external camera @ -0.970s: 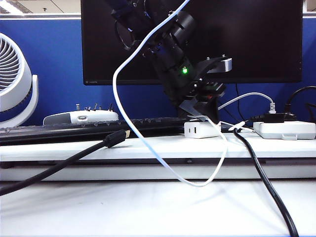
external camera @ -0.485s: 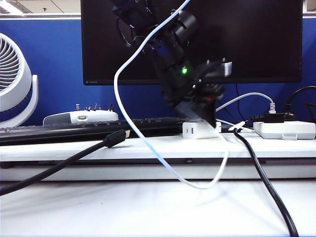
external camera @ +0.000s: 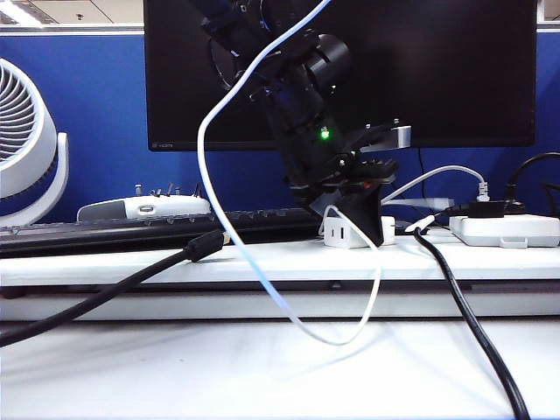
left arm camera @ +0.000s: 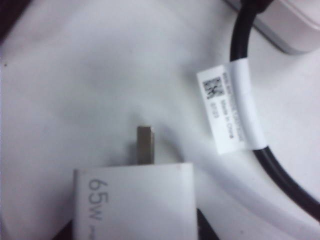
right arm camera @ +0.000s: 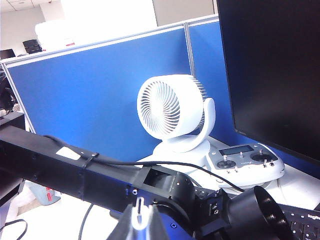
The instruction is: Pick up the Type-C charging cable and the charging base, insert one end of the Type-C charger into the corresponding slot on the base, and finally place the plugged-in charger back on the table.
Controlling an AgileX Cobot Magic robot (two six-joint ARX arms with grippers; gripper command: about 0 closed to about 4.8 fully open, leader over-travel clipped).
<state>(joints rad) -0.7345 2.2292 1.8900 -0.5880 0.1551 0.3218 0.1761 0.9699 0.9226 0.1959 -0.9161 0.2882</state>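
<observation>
The charging base, a small white block, rests on the raised ledge of the table. My left gripper reaches down over it from above. In the left wrist view the charging base shows "65W" print and a metal prong, and my left gripper has a dark fingertip lying against each of its sides. The white Type-C charging cable hangs in a long loop from above the exterior view. My right gripper is shut on its plug end, high above the left arm.
A thick black cable with a gold-tipped plug lies across the ledge at left. Another black cable with a white label runs beside the base to a white power strip. Behind stand a keyboard, monitor, fan and controller.
My left gripper has tipped further down over the charging base, which stayed in about the same place on the ledge. The hanging cable loop swung left. The right gripper kept still.
</observation>
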